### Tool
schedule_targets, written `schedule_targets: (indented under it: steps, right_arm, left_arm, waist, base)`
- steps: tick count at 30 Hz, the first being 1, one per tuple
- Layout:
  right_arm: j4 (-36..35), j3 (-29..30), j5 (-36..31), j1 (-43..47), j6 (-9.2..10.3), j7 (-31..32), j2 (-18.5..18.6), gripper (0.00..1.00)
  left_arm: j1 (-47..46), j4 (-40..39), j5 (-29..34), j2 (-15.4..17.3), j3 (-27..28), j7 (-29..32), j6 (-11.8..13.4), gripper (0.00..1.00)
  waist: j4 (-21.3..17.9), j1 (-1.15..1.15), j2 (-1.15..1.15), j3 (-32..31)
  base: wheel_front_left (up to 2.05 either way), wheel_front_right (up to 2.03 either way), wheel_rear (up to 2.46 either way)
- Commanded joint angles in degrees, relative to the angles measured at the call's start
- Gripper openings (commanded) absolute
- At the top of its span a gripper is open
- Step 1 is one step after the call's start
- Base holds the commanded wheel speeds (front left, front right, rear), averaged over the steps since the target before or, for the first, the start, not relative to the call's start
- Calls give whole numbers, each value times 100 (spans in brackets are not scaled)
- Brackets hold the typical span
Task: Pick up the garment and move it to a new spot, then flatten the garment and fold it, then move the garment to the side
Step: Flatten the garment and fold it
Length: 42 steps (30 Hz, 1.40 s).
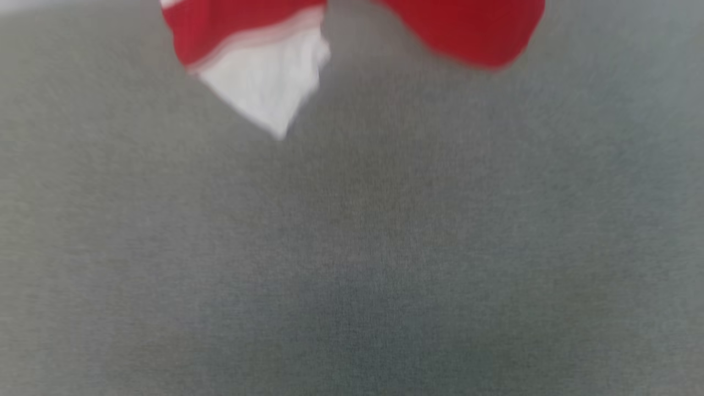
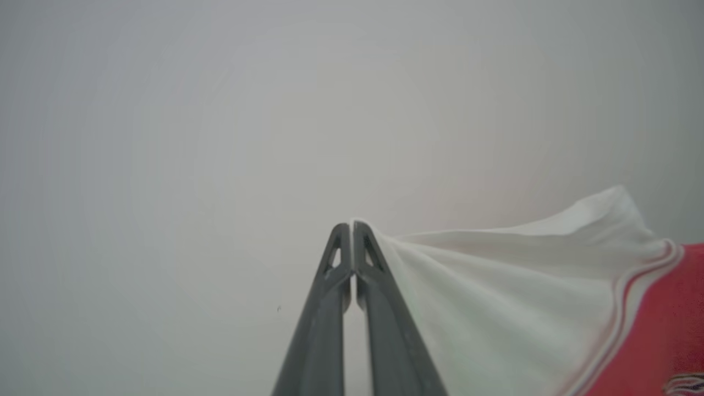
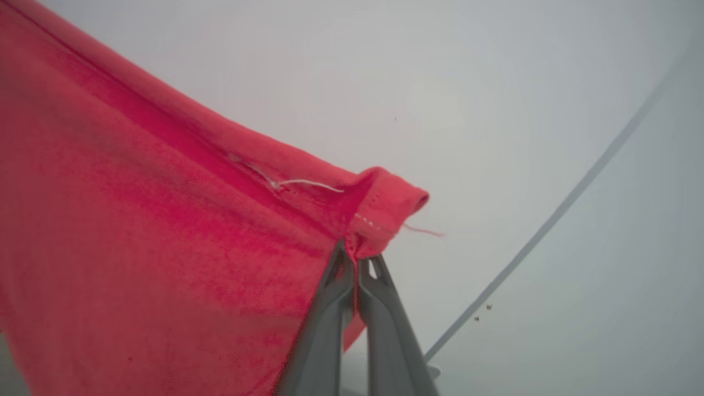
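Biggest first: a wide grey surface (image 1: 352,247), soft and blurry, across most of the head view.

Next, the garment (image 1: 467,27), up at the top edge of the head view, above the grey surface. Shows there as two red lumps with a gap between them. Blurry, but lifted clear of the surface. In the right wrist view, spreads out as a big red sheet over the whole left side, pulled tight up to one corner. In the left wrist view, comes in from the right, white first and red behind.

Then the white sleeve (image 1: 269,88), hanging down to a point under the left red lump. Pulled out flat and tight in the left wrist view.

Then the striped trim (image 2: 632,297), red and white, between the sleeve and the red part.

Now the left gripper (image 2: 352,226): dark fingers pressed together, pinching the very edge of the white sleeve.

And the right gripper (image 3: 355,258): fingers squeezed together too, biting the folded red hem at its corner.

Small things last. A thin grey line (image 3: 577,192) curving across the pale background behind the right gripper; cannot tell what. A bit of dark print (image 2: 685,382) with a white edge, down in the corner. A loose white thread (image 3: 308,182) along the hem seam. A tiny red thread (image 3: 423,231) sticking out past the corner.
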State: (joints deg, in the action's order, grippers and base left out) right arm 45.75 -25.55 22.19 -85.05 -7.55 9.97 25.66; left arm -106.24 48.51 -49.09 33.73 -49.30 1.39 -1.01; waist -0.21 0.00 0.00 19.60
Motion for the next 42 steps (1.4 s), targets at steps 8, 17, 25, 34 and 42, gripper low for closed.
schedule_targets:
  steps: [8, 17, 25, 34, 42]
  right_arm:
    - [920, 857, -1546, -871, 12, -1838, -511, 0]
    - [1805, 1115, -2677, -601, 11, -2274, -1036, 0]
    - [2498, 251, -1882, 561, 11, -2133, -1405, 0]
    - [1533, -1191, 17, 2415, 11, -1530, -868, 0]
    - [-878, -2189, 1774, 4192, 10, -631, 713, 0]
  left_arm:
    - [-978, 827, 403, -245, 200, -1435, 10, 0]
    - [-348, 1431, 274, -714, 133, -1563, -513, 0]
    - [1572, 656, -557, -666, -533, -399, -642, 0]
    - [3765, -1149, -1615, 329, -1092, 817, -559, 0]
    - [5749, -3507, -2226, 1393, -1338, 1200, 658, 0]
  waist:
    - [-27, 0, 0, 1138]
    - [250, 0, 0, 1248]
    - [377, 0, 0, 599]
    - [539, 0, 0, -171]
    - [675, 0, 0, -556]
  base:
    - [0, 0, 0]
    - [0, 0, 0]
    - [0, 0, 0]
    - [0, 0, 0]
    - [0, 0, 0]
